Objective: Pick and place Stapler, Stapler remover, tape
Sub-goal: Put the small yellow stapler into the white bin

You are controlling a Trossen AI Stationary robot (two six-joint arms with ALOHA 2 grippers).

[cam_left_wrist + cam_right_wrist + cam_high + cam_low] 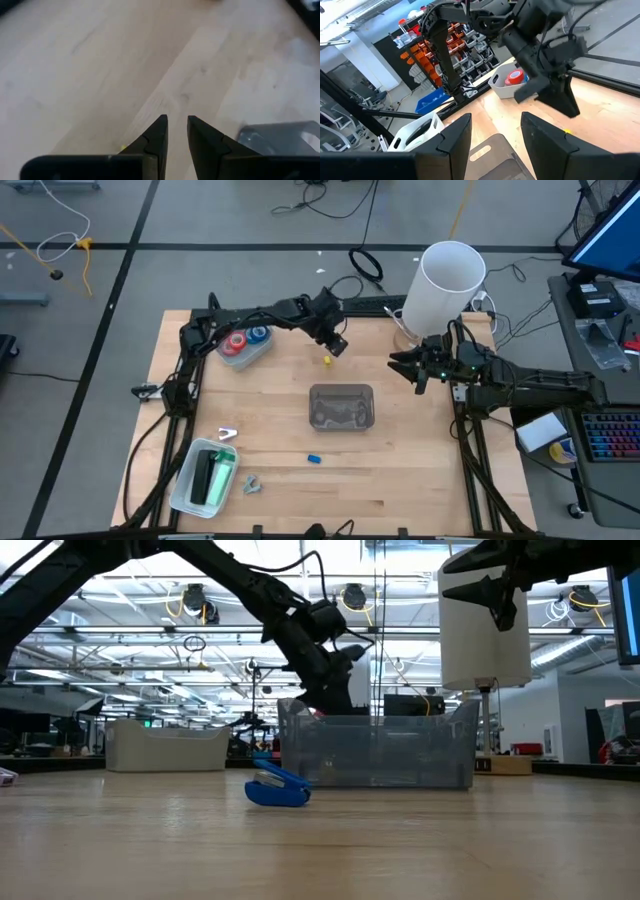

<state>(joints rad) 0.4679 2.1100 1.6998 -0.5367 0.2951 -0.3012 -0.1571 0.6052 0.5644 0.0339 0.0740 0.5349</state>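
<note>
Tape rolls [243, 340] in white tray [262, 352], beyond clear bin [342, 407]. Left gripper [338, 346] near bin, fingers slightly apart, nothing betw. Right gripper [404, 363] agape, empty. Yellow bit [327, 360] unclear.

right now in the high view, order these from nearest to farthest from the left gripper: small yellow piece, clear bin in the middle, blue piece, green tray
From the left gripper:
1. small yellow piece, just beside it.
2. clear bin, table centre.
3. blue piece, beyond the bin toward the near edge.
4. green tray, near left corner.
</note>
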